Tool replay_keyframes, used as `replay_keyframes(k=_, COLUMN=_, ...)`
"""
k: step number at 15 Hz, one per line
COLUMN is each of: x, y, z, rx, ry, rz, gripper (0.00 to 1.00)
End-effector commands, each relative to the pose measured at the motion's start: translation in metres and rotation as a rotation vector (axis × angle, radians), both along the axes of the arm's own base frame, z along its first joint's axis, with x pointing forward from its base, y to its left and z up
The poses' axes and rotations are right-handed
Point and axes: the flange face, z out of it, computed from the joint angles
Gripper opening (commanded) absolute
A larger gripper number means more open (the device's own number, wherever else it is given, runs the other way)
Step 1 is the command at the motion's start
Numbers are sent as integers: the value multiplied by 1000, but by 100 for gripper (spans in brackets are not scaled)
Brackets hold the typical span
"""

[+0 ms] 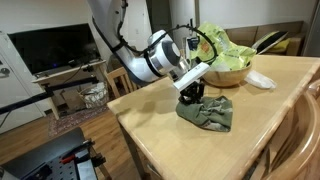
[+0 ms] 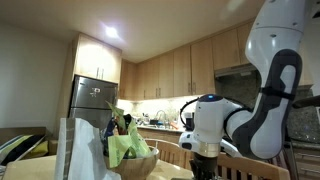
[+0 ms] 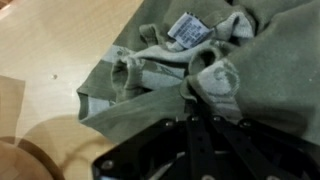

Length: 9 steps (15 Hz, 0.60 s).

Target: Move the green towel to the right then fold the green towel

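The green towel (image 1: pixel 207 113) lies crumpled on the wooden table (image 1: pixel 160 115), in front of the wooden bowl (image 1: pixel 222 72). My gripper (image 1: pixel 191 91) comes down from above and stands shut on a raised bunch of the towel's far left edge. In the wrist view the olive towel (image 3: pixel 150 85) fills most of the frame, with a white label (image 3: pixel 184 28) on it. There the gripper (image 3: pixel 195 103) has its black fingers pressed together on a pinched fold of cloth. In an exterior view from low down, only the arm and gripper (image 2: pixel 204 168) show in front of a chair back; the towel is hidden.
The wooden bowl holds green plastic packets. A white object (image 1: pixel 260 80) lies beside the bowl. The table's edges run well clear of the towel. A chair back (image 2: pixel 235 168) stands in the low view.
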Motion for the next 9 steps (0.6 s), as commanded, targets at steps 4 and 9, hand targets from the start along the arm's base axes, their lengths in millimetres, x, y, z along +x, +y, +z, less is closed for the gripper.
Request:
replay_keyframes(k=4, x=3, y=1, z=23, rx=-3, ry=-12, rz=-18, gripper=55)
replay_keyframes(k=9, x=0, y=6, z=66, rx=-25, ry=-94, rz=1, gripper=95)
